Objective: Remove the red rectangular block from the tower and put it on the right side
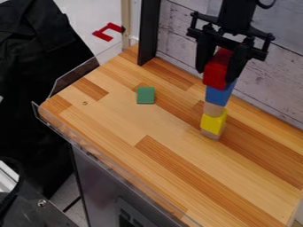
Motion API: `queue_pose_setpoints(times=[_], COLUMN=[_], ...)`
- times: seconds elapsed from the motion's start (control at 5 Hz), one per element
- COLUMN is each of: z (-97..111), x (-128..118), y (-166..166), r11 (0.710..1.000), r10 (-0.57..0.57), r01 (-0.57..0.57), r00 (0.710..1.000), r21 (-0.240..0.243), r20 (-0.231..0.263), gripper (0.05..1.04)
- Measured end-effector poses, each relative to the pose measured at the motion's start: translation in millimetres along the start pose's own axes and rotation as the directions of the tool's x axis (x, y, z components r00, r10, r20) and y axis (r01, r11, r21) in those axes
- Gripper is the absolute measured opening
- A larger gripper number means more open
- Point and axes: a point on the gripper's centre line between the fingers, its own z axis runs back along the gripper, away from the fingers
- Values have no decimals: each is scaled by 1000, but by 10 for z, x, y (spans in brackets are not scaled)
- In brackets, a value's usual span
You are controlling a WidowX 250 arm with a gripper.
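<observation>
Camera view: hand (215, 76) around red block (217, 71)

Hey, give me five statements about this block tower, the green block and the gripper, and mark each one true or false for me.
1. The gripper has its fingers on either side of the red block. True.
2. The green block is part of the tower. False: it lies on the wooden tabletop, apart from the tower.
3. The blue block is higher up than the yellow block. True.
4. The red block lies on the tabletop. False: it is up at the top of the tower, above the blue block.
5. A plain wooden piece sits between the blue and yellow blocks. True.
</observation>
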Motion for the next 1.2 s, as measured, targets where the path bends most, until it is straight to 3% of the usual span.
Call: queue_pose_setpoints(times=[0.2, 0.4, 1.0, 1.2], z=[12, 205, 444, 372], x=[-13, -18, -31, -191], y=[-15, -12, -25, -136], r11=[1000, 999, 999, 998], r10=[19, 35, 29, -9], r01=[-19, -35, -34, 4], r00=[1000, 998, 992, 995], r21=[-17, -3, 39, 58], r20=[-3, 46, 121, 101], gripper=[578, 578, 578, 578])
